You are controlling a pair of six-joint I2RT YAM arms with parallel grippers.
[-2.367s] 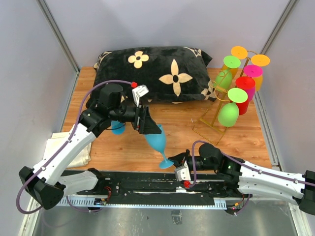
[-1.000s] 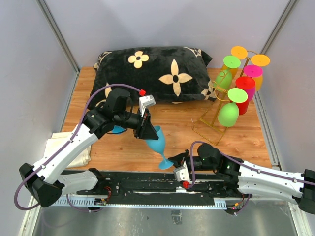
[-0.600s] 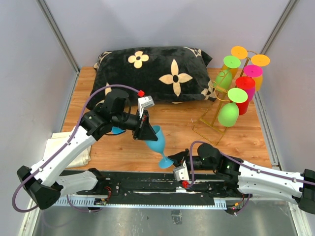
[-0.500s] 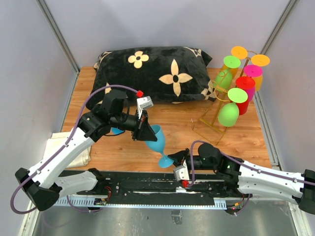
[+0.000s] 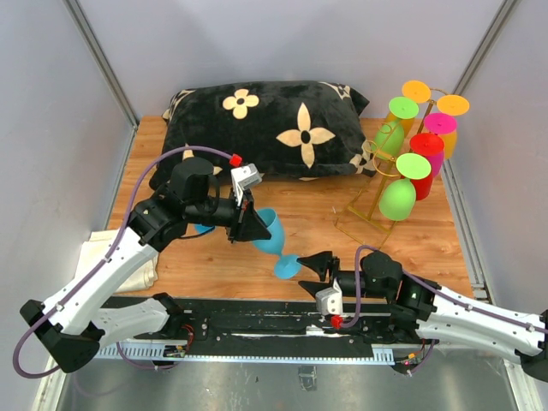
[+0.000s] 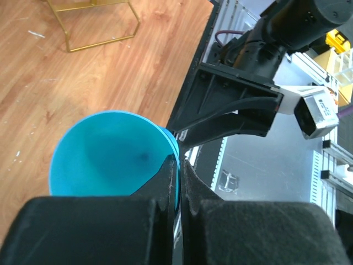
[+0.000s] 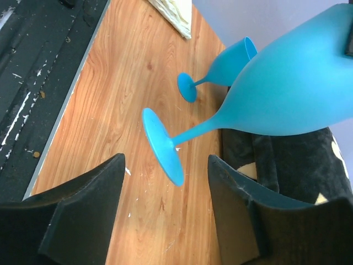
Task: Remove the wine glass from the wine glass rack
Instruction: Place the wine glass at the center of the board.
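- Wine glass (image 5: 271, 233), the blue one, is off the wine glass rack (image 5: 374, 190) and hangs tilted from the left tool (image 5: 254, 227). Its bowl is at the tool and its foot points down and away, well above the surface (image 5: 317, 218).
- The left tool is pinched together on the bowl's rim, one finger inside and one outside.
- The right tool (image 5: 315, 267) has its fingers apart and holds nothing. The glass's foot lies just ahead of the gap, touching neither finger.
- Handling, as a judgement: the glass looks like matt, opaque plastic, so light, stiff and not very fragile. Its smooth wall may slip or pivot in a thin rim pinch. The stem, or the rim with the bowl hanging plumb, looks the surest hold.
- The left wrist view looks into the empty bowl (image 6: 105, 149) and shows the fingers meeting on its edge, with the rack's wire base (image 6: 69, 34) far beyond. The overhead view hides that contact.
- The right wrist view shows the foot (image 7: 162, 146) clear of both fingers, a second blue glass (image 7: 220, 52) beyond it, and a cloth (image 7: 174, 14).
- Only the overhead view shows the whole rack, well off to the right tool's far side, hung with green, red, pink and orange glasses (image 5: 397, 199), beside a black pillow (image 5: 265, 128).
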